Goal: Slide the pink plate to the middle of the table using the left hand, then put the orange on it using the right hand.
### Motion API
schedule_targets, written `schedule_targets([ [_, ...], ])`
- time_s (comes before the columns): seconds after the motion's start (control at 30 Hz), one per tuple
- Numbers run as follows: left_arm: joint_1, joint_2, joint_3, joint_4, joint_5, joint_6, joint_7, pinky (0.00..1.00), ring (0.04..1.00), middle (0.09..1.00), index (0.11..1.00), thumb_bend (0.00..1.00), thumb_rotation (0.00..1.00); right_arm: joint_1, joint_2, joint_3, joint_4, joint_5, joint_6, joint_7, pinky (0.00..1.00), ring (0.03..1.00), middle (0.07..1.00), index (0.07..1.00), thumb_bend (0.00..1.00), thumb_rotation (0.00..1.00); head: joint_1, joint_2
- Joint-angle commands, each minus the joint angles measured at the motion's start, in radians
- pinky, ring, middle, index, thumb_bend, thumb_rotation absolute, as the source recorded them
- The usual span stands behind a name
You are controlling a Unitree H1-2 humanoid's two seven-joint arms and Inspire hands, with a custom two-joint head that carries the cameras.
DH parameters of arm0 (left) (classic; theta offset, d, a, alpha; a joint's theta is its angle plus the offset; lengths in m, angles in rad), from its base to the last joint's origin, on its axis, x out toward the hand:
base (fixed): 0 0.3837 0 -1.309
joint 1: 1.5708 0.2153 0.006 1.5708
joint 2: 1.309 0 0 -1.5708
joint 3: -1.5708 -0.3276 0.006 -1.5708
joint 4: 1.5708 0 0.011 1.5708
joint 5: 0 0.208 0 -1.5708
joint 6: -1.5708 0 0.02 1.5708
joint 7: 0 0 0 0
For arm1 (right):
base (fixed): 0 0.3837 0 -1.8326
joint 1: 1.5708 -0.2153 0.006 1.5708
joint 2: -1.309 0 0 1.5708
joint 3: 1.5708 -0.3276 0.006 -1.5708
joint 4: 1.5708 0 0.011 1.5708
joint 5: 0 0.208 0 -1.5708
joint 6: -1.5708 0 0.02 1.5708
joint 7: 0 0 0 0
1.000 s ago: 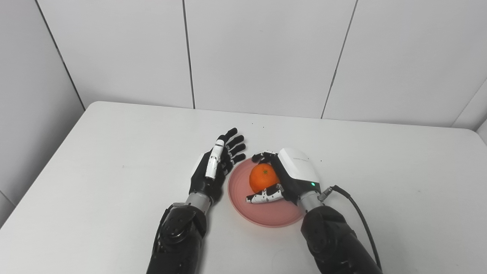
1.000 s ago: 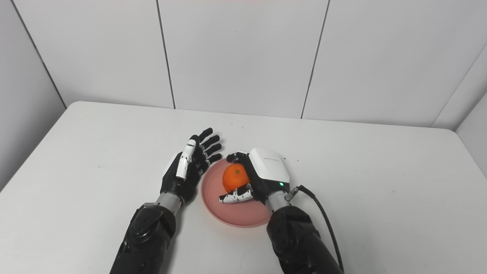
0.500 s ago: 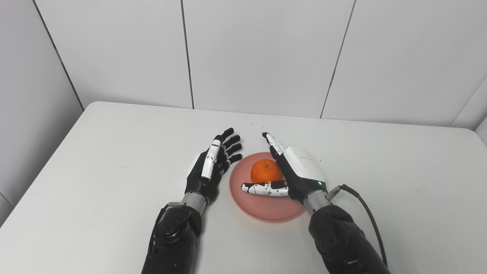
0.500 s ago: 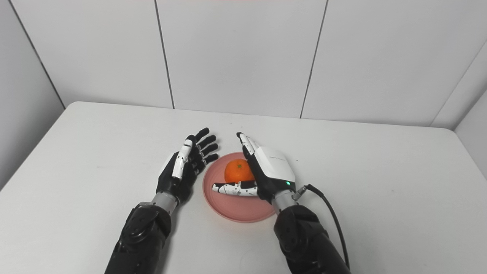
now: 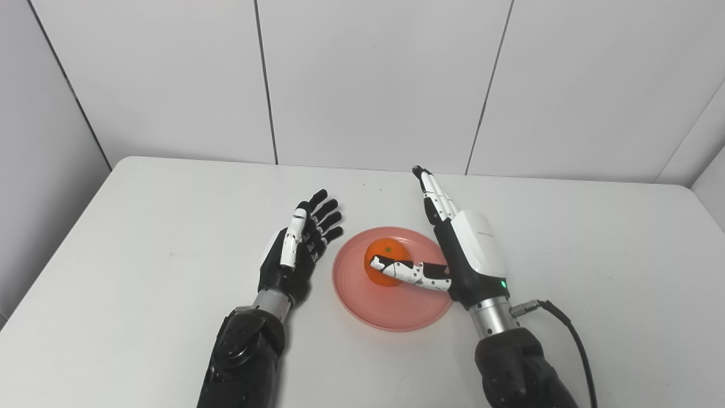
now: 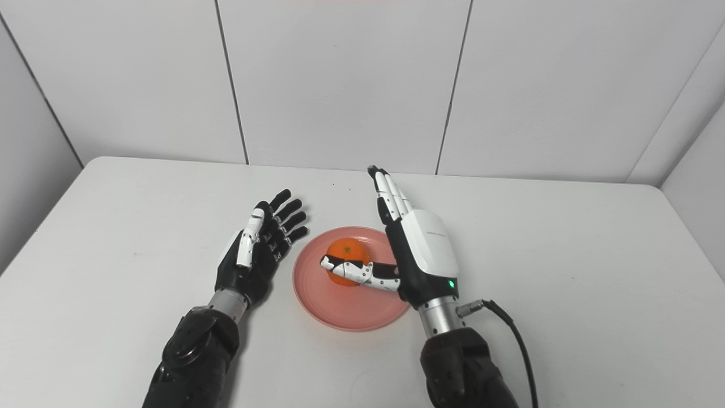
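Observation:
The pink plate [image 5: 396, 306] lies near the middle of the white table. The orange [image 5: 382, 258] rests on the plate, near its middle. My right hand [image 5: 461, 252] is raised above the plate's right side, open, fingers straight and pointing away; its thumb crosses in front of the orange in this view. My left hand [image 5: 297, 249] is open and empty, fingers spread, just left of the plate and apart from it. In the right eye view the orange [image 6: 345, 258] sits on the plate [image 6: 345, 309] between the left hand [image 6: 257, 246] and the right hand [image 6: 416, 249].
The white table [image 5: 141, 226] meets tiled walls at the back and left. A black cable [image 5: 566, 328] trails from my right wrist over the table.
My right hand has let go of the orange, opened its fingers and lifted up and back. The orange stays on the plate. The camera view has shifted a little.

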Motion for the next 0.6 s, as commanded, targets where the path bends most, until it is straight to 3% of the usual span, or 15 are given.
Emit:
schedule_targets([
  [0.0,0.011,0.004,0.001,0.016,-0.008,0.03,0.001,0.87,0.893,0.903,0.897,0.38,1.0,-0.01,0.024,-0.035,-0.037,0.033,-0.053,-0.05,0.84,0.932,0.992,1.0,0.98,0.87,0.001,-0.001],
  [0.17,0.016,0.014,-0.003,0.01,-0.004,0.026,-0.001,0.87,0.89,0.904,0.896,0.39,1.0,0.03,0.06,-0.129,-0.033,0.166,-0.009,-0.039,0.88,0.937,0.971,0.994,0.93,0.99,0.008,-0.003],
  [0.3,0.022,0.023,-0.009,-0.005,-0.006,0.019,-0.014,0.9,0.91,0.925,0.916,0.39,1.0,0.046,0.1,-0.201,-0.028,0.301,0.039,-0.005,0.83,0.937,0.97,0.987,0.92,1.0,0.009,0.002],
  [0.43,0.039,0.034,-0.029,-0.057,0.015,0.004,-0.026,0.97,0.967,0.98,0.98,0.38,1.0,0.047,0.136,-0.27,-0.001,0.512,0.019,0.043,0.88,0.965,0.985,0.974,0.87,1.0,0.007,0.002],
  [0.57,0.062,0.033,-0.046,-0.127,0.042,-0.011,-0.01,1.0,0.999,1.0,1.0,0.38,0.96,0.046,0.155,-0.289,0.0,0.582,0.048,0.052,0.94,0.997,1.0,0.997,0.91,1.0,-0.006,-0.002],
])
